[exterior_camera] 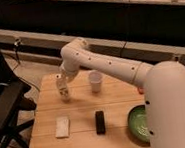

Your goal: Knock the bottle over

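From where I stand there is one view, looking down past the robot's rounded white plastic body [172, 104] onto a low table of pale, slatted wood [83, 140]. The smooth white jointed arm [105, 64] reaches from that body to the table's far left part, bent at the elbow so that the gripper [61, 82] hangs down from above. It ends right at the top of a small, pale, upright bottle [65, 95], which stands near the table's back left corner. The two run together so closely that I cannot tell whether they touch, though the gripper is only slightly open. Its place up high makes sense to me: a push near the top of a narrow standing thing should tip it easily, and the bottle looks light.

Just to the right, apart from the bottle, stands a white, paper-looking cup [96, 81], open end up; a sweep that way could take it along. Nearer the front lie a flat white rectangular packet [62, 126] and a matte black oblong block [99, 122], both well apart from the bottle. A glossy round green bowl [138, 124] sits at the right front edge, partly hidden by the body. A black office chair [4, 111] stands left of the table. With the bottle not yet down, the task's one step seems to me undone.
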Motion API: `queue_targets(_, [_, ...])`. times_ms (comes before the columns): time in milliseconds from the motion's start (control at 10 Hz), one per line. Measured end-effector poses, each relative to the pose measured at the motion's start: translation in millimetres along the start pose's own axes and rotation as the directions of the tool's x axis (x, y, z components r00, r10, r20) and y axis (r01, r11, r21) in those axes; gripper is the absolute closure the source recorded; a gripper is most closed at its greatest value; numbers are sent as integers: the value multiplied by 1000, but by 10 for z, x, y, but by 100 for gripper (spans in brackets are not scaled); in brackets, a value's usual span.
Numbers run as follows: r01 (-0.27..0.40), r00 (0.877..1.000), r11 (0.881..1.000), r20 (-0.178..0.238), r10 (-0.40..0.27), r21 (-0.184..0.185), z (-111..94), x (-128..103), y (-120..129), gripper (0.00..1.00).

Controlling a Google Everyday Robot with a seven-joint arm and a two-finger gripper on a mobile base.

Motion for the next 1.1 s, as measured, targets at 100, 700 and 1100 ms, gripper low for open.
queue_targets(100, [-3,1000,1000,0,3,0,-12,17,-8,88])
queue_targets(700, [97,994,995,57,-98,17,-9,17,-222,88])
queue_targets(1100, [219,967,971,108,-229,101,122,-132,-544,88])
